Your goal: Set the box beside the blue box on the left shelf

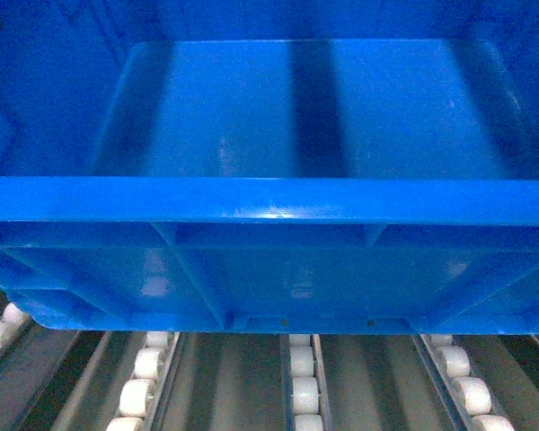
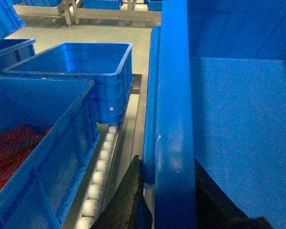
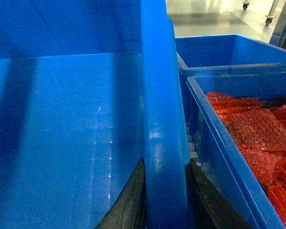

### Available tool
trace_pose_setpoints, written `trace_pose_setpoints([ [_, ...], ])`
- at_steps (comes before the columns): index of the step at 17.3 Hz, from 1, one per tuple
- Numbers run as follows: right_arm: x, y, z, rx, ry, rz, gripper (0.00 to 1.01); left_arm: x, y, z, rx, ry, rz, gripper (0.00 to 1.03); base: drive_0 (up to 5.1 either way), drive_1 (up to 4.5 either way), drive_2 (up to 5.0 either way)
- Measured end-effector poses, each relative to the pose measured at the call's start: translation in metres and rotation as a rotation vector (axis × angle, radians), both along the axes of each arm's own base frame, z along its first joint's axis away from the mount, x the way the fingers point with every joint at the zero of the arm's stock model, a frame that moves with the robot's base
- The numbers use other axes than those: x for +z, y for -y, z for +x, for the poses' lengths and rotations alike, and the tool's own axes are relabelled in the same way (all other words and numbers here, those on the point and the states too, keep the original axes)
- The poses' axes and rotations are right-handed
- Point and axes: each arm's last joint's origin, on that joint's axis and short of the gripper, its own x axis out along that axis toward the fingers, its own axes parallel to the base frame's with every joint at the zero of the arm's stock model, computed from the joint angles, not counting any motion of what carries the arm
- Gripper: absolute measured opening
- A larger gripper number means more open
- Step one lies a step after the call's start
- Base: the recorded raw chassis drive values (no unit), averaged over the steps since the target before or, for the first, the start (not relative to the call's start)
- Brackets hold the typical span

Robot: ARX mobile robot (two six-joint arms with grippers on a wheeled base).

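Blue open-top crate (image 1: pixel 269 211) filling the head view, near rim level across the frame, smooth empty floor visible inside, ribbed outer wall below the rim with two small slots at the base edge. Held just above the roller-track shelf (image 1: pixel 305 377); contact with the rollers impossible to confirm, a thin dark gap showing under the base edge. Rows of white wheels between grey rails running out from beneath the crate toward the camera.

Left gripper (image 2: pixel 169 200) clamped on the crate's left side rim: one dark finger (image 2: pixel 128 195) on the outer face, the other on the inner wall, rim pinched between them. Jaws closed down to rim thickness.

Right gripper (image 3: pixel 166 200) likewise pinching the right side rim, dark fingers (image 3: pixel 128 200) either side of the rolled edge, one inside the crate and one outside.

Left wrist view: neighbouring blue crate (image 2: pixel 38 157) with red contents just beside the held crate, a roller row (image 2: pixel 102 167) exposed in the gap between them. Empty blue crate (image 2: pixel 81 76) further back on the same track.

Right wrist view: another blue crate (image 3: pixel 229 157) full of red bagged parts (image 3: pixel 257 138) very close to the held crate's right wall, narrow gap only. One more blue crate (image 3: pixel 229 52) behind it.
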Motion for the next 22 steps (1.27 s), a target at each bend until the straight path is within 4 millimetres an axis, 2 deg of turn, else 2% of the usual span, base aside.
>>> trace_pose_setpoints([
  [22,0.0000,0.0000,0.0000,0.000,0.000,0.000,0.15,0.0000,0.0000,0.0000,0.000,0.000,0.000,0.18,0.0,0.00,0.0],
])
